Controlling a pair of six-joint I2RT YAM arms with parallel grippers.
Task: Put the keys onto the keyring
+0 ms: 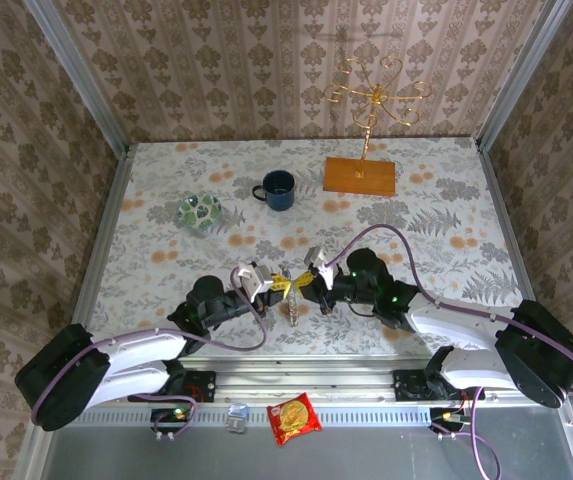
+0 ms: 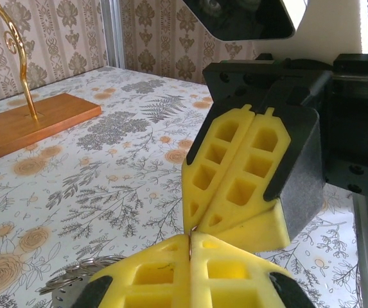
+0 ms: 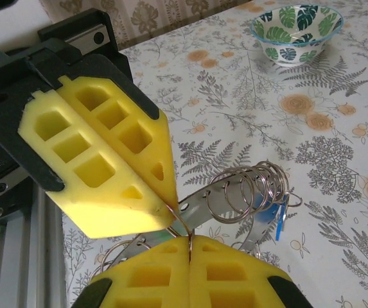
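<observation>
Reach inward over the bench, meeting tip to tip near its front middle, left jaws and right jaws each clamped on a wire loop carrying the hanging keyring and blue key.

The keyring is half hidden behind the left tool

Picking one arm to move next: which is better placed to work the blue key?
Left, probably. The blue key hangs beside the left gripper; the right gripper, also shut on the keyring, sits farther off.
</observation>
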